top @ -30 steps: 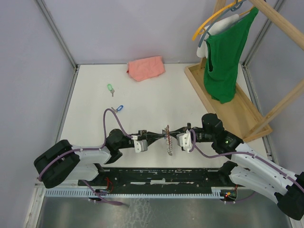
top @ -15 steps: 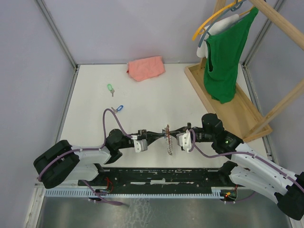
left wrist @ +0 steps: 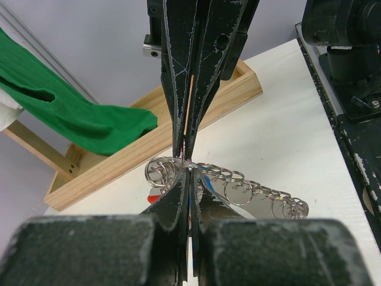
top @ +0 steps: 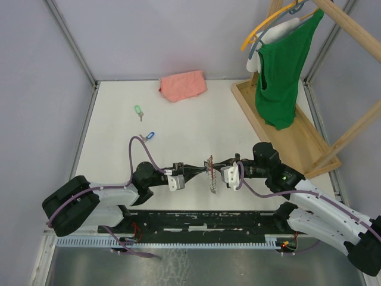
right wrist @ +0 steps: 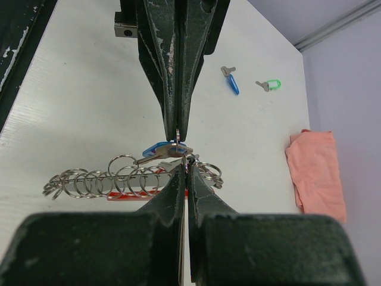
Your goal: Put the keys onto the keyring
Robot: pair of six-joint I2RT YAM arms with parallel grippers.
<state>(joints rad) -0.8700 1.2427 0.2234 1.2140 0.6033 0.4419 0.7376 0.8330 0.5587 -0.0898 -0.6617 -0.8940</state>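
- The left fingers (left wrist: 172, 202) and right fingers (right wrist: 172, 196) are both pinched shut, tip to tip, at the end of the chain of rings (right wrist: 119, 176).
- A blue-headed key (right wrist: 156, 149) lies at that end ring (I cannot tell which side grips key and which grips ring).
- Risk: the thin blade slips from the pinch before it threads on, or the tips collide and knock the chain aside.
- A loose blue key (top: 150, 136) and green key (top: 138, 111) lie on the worktop (top: 178, 125), well apart from the rings.
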